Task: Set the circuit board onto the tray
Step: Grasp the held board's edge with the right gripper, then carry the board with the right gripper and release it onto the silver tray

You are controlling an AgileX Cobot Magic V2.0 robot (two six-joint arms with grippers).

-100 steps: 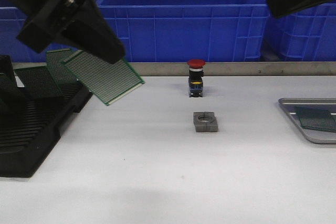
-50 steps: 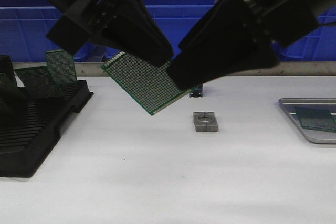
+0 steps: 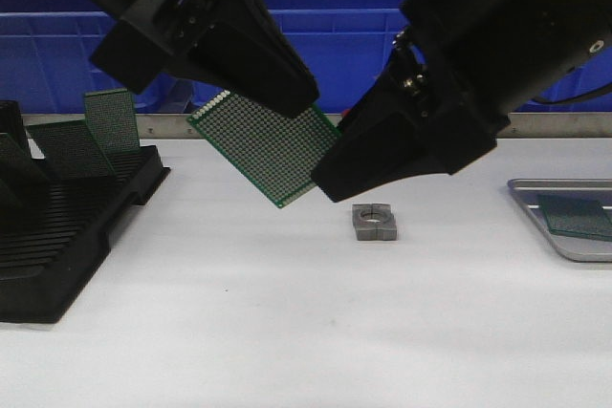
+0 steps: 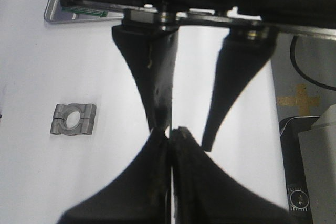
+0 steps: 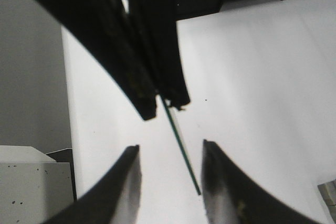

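A green perforated circuit board (image 3: pixel 263 148) hangs tilted above the table's middle, my left gripper (image 3: pixel 298 100) shut on its upper edge. In the left wrist view that gripper (image 4: pixel 169 134) pinches the board edge-on. My right gripper (image 3: pixel 327 181) is open at the board's lower right edge. In the right wrist view the thin board edge (image 5: pixel 181 148) lies between its spread fingers (image 5: pixel 171 146), touching neither. The silver-grey tray (image 3: pixel 532 209) sits at the far right with another green board (image 3: pixel 579 217) lying in it; its corner (image 4: pixel 51 18) also shows in the left wrist view.
A black slotted rack (image 3: pixel 67 226) at the left holds standing green boards (image 3: pixel 107 119). A grey metal clamp block (image 3: pixel 374 222) lies on the white table below both grippers. Blue plastic bins (image 3: pixel 344 54) line the back.
The left gripper carried the board from beside the rack to the table's middle. The right arm came in from the upper right and its open fingers now straddle the board's edge.
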